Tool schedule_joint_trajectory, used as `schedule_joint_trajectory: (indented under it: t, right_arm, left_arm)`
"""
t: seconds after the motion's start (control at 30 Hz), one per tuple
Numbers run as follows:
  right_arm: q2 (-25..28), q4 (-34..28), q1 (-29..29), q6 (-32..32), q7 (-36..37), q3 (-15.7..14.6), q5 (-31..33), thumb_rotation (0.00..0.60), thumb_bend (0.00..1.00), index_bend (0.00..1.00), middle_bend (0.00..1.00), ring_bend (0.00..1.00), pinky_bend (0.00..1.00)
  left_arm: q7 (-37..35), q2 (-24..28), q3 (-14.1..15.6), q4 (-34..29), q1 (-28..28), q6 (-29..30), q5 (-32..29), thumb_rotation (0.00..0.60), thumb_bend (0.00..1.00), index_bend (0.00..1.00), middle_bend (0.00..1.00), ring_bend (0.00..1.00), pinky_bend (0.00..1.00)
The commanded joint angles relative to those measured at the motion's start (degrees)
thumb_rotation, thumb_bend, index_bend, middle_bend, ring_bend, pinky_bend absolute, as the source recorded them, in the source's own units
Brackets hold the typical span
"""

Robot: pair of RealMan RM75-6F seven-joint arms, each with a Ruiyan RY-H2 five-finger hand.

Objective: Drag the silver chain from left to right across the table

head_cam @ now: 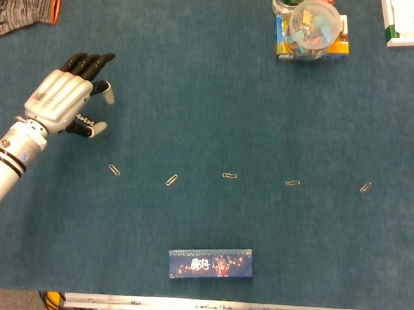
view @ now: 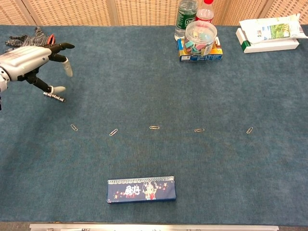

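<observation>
The silver chain (head_cam: 84,119) is a short beaded strand lying on the blue table cloth (head_cam: 217,106) at the far left. In the chest view the silver chain (view: 54,96) lies flat just below my left hand (view: 28,61). Seen from the head camera, my left hand (head_cam: 61,100) hovers over the chain's left end with fingers spread, holding nothing. Its thumb tip sits right beside the chain; contact cannot be told. My right hand does not show in either view.
Several paper clips (head_cam: 171,180) lie in a row across the middle. A blue box (head_cam: 210,263) sits near the front edge. A grey glove (head_cam: 23,3) lies far left; a clip jar (head_cam: 313,24), bottles and a white package (head_cam: 412,20) stand at the back right.
</observation>
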Motion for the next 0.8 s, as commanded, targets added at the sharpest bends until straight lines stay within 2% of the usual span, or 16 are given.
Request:
schedule_joint_trajectory:
  t: [0.03,0.47,0.8]
  right_arm:
    - [0.1,0.0,-0.1,0.2,0.2,0.1,0.0,0.6,0.27,0.24,0.27,0.24,0.45]
    - [0.3,-0.2,-0.6,1.0,0.7,0.1,-0.5,0.6,0.27,0.24,0.27,0.24,0.45]
    - [0.1,-0.1,0.0,-0.2,0.2,-0.1,-0.7,0.6,0.27,0.24,0.27,0.24,0.45]
  left_arm:
    - [-1.1,-1.8,0.8,2.9,-0.8,-0.8,0.2,0.6,0.25,0.41,0.0,0.0,0.03]
    - [-0.9,-5.3,3.4,10.5,-2.0,-1.3,2.3,0.6,0.25,0.41,0.0,0.0,0.03]
    - [-0.9,-6.2,4.4,14.1,-1.9,-1.6,2.0,0.6,0.25,0.42,0.0,0.0,0.03]
